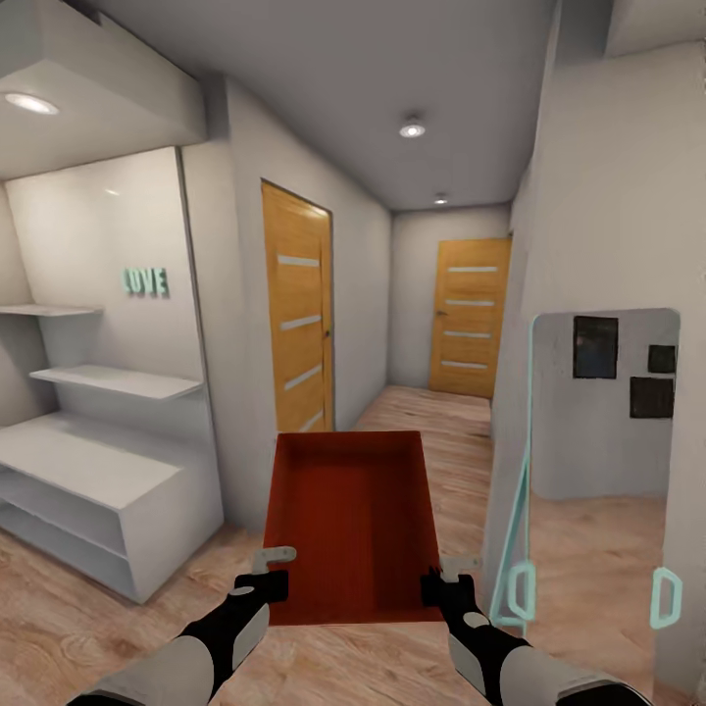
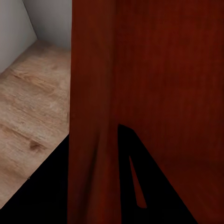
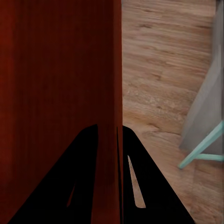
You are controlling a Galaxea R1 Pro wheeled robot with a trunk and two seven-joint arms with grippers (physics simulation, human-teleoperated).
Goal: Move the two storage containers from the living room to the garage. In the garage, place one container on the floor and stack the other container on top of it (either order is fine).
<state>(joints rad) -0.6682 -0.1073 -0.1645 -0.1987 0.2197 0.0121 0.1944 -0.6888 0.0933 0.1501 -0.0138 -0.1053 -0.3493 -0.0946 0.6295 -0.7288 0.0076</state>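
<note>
Hallway walls (image 1: 598, 196) in pale grey run ahead over wood-plank flooring (image 1: 118, 628), with two wooden doors, one on the left (image 1: 297, 314) and one at the far end (image 1: 471, 316). White shelving (image 1: 93, 471) stands at the left, a glass panel with teal trim (image 1: 600, 461) at the right. One red-orange storage container (image 1: 350, 525) is carried in front of the robot, above the planks, open top up. The left gripper (image 1: 263, 574) pinches its left wall, and the right gripper (image 1: 446, 579) pinches its right wall, fingers on either side.
</note>
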